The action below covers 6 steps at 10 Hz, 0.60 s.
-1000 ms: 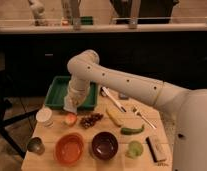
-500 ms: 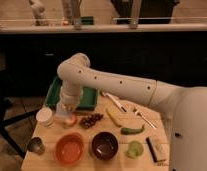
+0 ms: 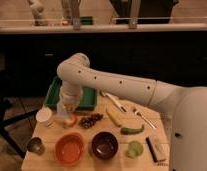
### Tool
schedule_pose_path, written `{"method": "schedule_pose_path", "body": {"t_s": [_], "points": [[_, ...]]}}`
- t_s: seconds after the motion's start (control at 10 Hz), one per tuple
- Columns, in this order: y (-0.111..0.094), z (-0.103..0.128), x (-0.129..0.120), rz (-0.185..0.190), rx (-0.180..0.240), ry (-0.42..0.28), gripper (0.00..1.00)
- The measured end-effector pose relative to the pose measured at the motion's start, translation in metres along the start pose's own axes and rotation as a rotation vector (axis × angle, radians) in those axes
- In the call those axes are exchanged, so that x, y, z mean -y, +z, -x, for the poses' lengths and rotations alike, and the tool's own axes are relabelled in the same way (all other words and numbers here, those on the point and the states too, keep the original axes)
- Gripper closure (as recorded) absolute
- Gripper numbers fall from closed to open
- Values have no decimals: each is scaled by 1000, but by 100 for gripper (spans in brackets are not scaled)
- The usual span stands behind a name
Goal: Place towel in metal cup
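My gripper (image 3: pixel 64 109) hangs at the end of the white arm, over the table's left side, just above a round orange-and-pale fruit (image 3: pixel 70 120). It is shut on the towel (image 3: pixel 62 107), a pale grey-blue soft bundle at its tip. The fingers themselves are hidden behind the wrist and cloth. The metal cup (image 3: pixel 35 145), small and dull silver, stands at the front left corner of the table, lower left of the gripper and well apart from it.
A white cylindrical container (image 3: pixel 44 116) stands just left of the gripper. A green tray (image 3: pixel 53 94) lies behind it. An orange bowl (image 3: pixel 69 148), dark bowl (image 3: pixel 104 145), grapes (image 3: pixel 90 120), banana (image 3: pixel 113 117), green pepper (image 3: pixel 132 130), green apple (image 3: pixel 134 148) and cutlery (image 3: pixel 115 102) fill the table.
The arm has shifted slightly left, keeping the gripper with the towel over the table's left side near the white container.
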Motion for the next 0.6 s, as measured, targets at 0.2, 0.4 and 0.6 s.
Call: {"method": "schedule_pose_path", "body": {"t_s": [0.2,0.4,0.6], "points": [[-1,-1,-1,-3,3,-11,100],[1,-13,19,-6,22,-79,100],[7,-28,46,-6,45,-148,100]]}}
